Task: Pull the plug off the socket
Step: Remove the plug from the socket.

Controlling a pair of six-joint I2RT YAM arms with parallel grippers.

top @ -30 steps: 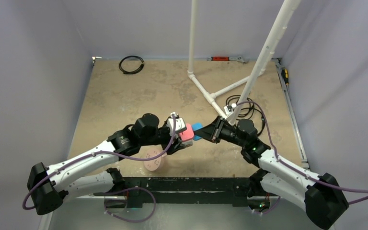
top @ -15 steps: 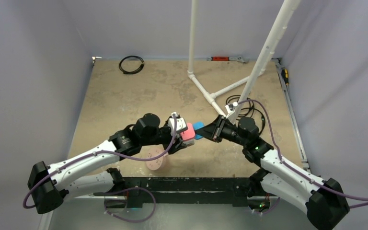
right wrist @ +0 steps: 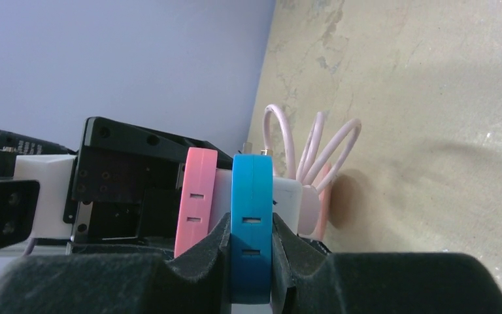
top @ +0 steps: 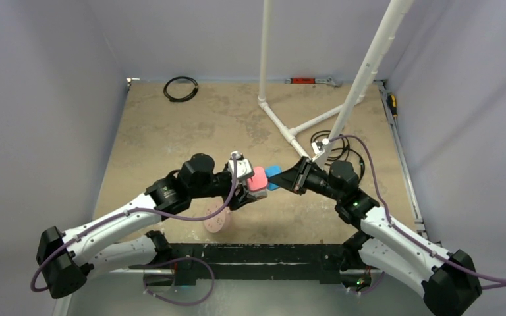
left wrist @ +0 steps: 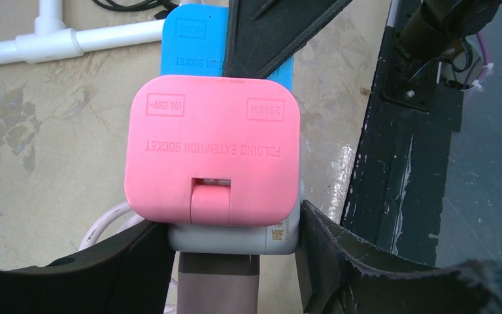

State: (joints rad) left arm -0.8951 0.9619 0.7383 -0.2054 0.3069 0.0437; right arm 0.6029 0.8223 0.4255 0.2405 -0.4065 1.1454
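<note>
Step in hand: the hold before the pull. The plug (left wrist: pixel 212 154) is not yet off and sits flat on one face of the socket (left wrist: pixel 235 239).
Where the task's things are: near the middle of the worktop (top: pixel 171 145), held between the two arms and apparently clear of the surface. A thin pink cable (right wrist: pixel 314 150) loops out behind the socket.
Left pincer (left wrist: pixel 232 229): closed on the socket, one finger on each side of the grey body just under the plug. Its arm lies toward 8 o'clock of the socket.
Right pincer (right wrist: pixel 251 235): closed edgewise on a blue plug head (right wrist: pixel 251 190) of the same shape, parallel to the pink one and just beside it. Its arm lies toward 4 o'clock.
Doubt: I cannot tell whether the blue plug head is itself seated in the socket. The right fingers do not touch the pink plug.
Next move: probably the left fingers open and let go of the socket. A skewed pull could bind the pins.
Around: a round pink disc (top: pixel 214 225) hangs above the worktop at 7 o'clock of the socket. A white pipe frame (top: pixel 283 128) stands at 1 o'clock with black leads (top: pixel 335 148) at its foot, and a black cable ring (top: pixel 180 88) lies far off at 11 o'clock.
In the way: the pipe frame and leads are close behind the right wrist, so a retreat toward 1 o'clock looks cramped. The pink cable may drag.
</note>
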